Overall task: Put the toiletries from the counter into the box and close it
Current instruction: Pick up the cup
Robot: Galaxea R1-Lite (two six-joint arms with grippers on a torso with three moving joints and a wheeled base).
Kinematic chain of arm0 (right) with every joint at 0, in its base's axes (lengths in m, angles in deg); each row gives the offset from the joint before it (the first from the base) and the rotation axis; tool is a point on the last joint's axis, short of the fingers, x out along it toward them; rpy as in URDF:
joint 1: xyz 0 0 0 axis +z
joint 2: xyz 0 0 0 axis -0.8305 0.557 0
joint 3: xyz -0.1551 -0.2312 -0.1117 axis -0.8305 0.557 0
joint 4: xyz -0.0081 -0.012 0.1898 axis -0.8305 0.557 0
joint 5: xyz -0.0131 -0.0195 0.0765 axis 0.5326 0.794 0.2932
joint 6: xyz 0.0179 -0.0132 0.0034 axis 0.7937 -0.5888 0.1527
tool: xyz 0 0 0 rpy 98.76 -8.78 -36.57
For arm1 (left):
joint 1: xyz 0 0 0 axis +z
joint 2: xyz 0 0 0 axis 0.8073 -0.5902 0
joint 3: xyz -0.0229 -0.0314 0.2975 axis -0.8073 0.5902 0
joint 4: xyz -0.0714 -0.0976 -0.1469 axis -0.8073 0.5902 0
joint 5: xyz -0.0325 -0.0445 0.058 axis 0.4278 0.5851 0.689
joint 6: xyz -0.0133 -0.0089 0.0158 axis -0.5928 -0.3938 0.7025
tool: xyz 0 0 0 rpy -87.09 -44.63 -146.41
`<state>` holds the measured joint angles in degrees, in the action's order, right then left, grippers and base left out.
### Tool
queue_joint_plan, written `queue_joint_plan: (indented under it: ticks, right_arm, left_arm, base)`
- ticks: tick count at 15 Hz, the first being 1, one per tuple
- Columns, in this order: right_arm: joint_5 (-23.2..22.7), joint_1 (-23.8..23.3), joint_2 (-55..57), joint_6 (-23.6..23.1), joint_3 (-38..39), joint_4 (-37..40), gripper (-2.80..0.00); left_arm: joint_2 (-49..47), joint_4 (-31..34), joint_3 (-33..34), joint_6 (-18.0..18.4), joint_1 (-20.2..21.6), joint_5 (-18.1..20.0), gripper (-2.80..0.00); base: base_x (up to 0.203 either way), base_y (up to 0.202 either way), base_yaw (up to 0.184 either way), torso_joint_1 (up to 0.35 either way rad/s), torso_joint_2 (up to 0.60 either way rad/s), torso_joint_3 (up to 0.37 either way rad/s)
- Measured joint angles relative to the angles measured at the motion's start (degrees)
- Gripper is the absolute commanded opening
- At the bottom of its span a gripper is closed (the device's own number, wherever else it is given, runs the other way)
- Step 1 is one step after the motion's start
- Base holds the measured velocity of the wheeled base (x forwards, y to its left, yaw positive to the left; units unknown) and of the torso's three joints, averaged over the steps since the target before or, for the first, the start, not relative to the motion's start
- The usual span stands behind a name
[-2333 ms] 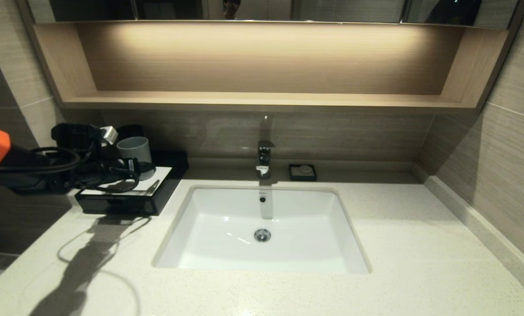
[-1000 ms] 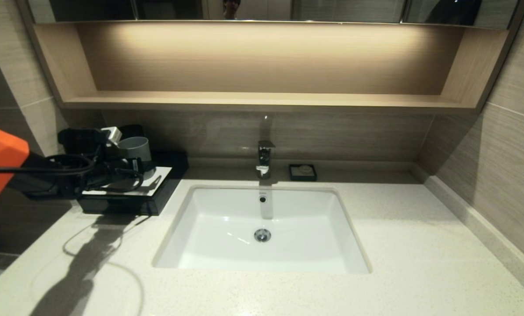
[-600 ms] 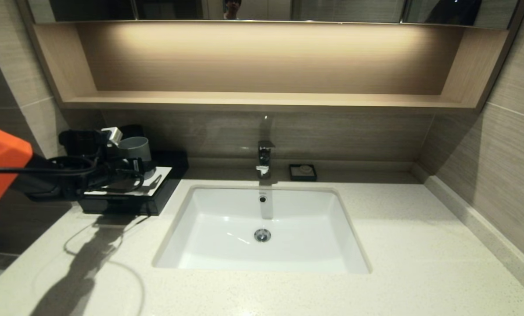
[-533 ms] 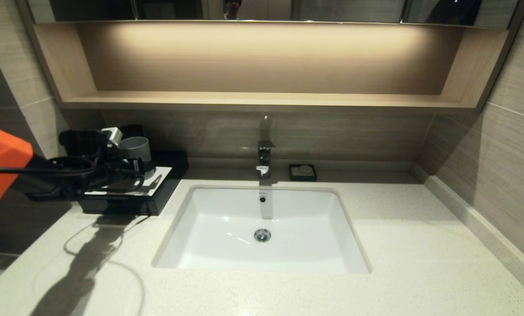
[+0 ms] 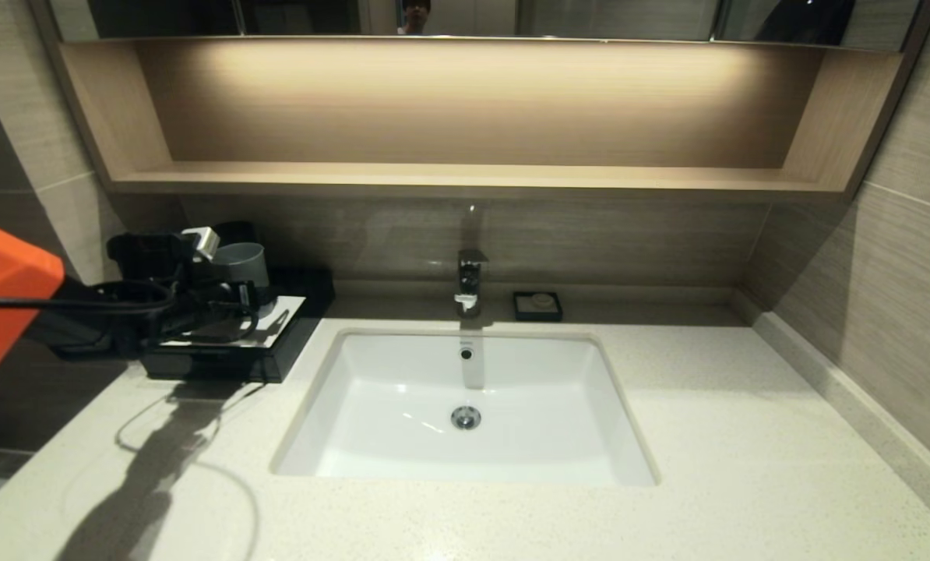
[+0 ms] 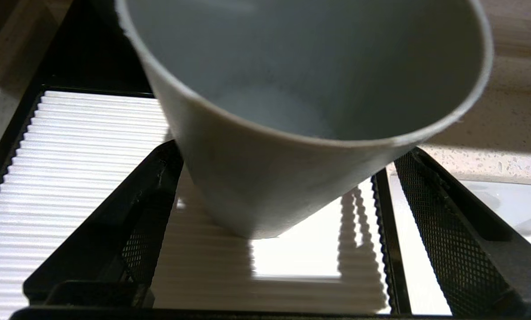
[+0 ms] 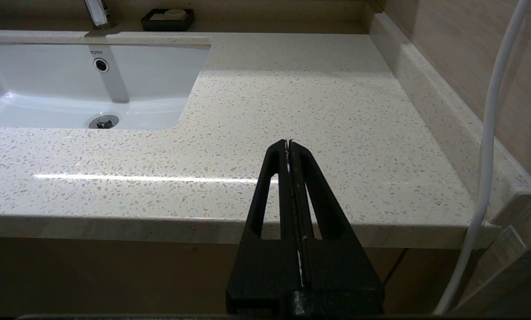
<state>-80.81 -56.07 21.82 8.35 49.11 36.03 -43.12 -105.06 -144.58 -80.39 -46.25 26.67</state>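
Observation:
The box (image 5: 216, 363), black with a white ribbed top (image 6: 78, 155), sits at the counter's (image 5: 706, 405) far left, its front flush. A grey cup (image 5: 241, 263) stands on that top. My left gripper (image 5: 251, 300) reaches in from the left and is open. In the left wrist view its fingers (image 6: 443, 231) flank the cup (image 6: 270, 186) low on its wall. No toiletries but a bar of soap show on the counter in any view. My right gripper (image 7: 288, 143) is shut and empty, hanging in front of the counter's front edge on the right.
A white sink (image 5: 465, 389) fills the counter's middle, with a faucet (image 5: 469, 280) behind it and a small black soap dish (image 5: 537, 305) beside that. A wooden shelf (image 5: 465, 179) runs above. A wall bounds the right side.
My left arm has crept a little rightward toward the cup. The cup and box have stayed put.

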Motion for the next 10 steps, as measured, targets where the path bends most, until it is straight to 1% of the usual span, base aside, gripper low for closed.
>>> queue_joint_plan:
  ticks: [1,10]
  right_arm:
    - [0.02,0.00,0.00,-0.01,0.00,0.00,-2.80]
    - [0.00,0.00,0.00,0.03,0.02,-0.02,-2.80]
  left_arm:
    - [-0.06,-0.10,0.00,0.02,-0.04,-0.01,-2.80]
    - [-0.65,-0.67,-0.49,0.00,-0.01,-0.22,-2.80]
  base:
    - [0.000,0.000,0.000,0.000,0.00,0.000]
    - [0.000,0.000,0.000,0.000,0.00,0.000]
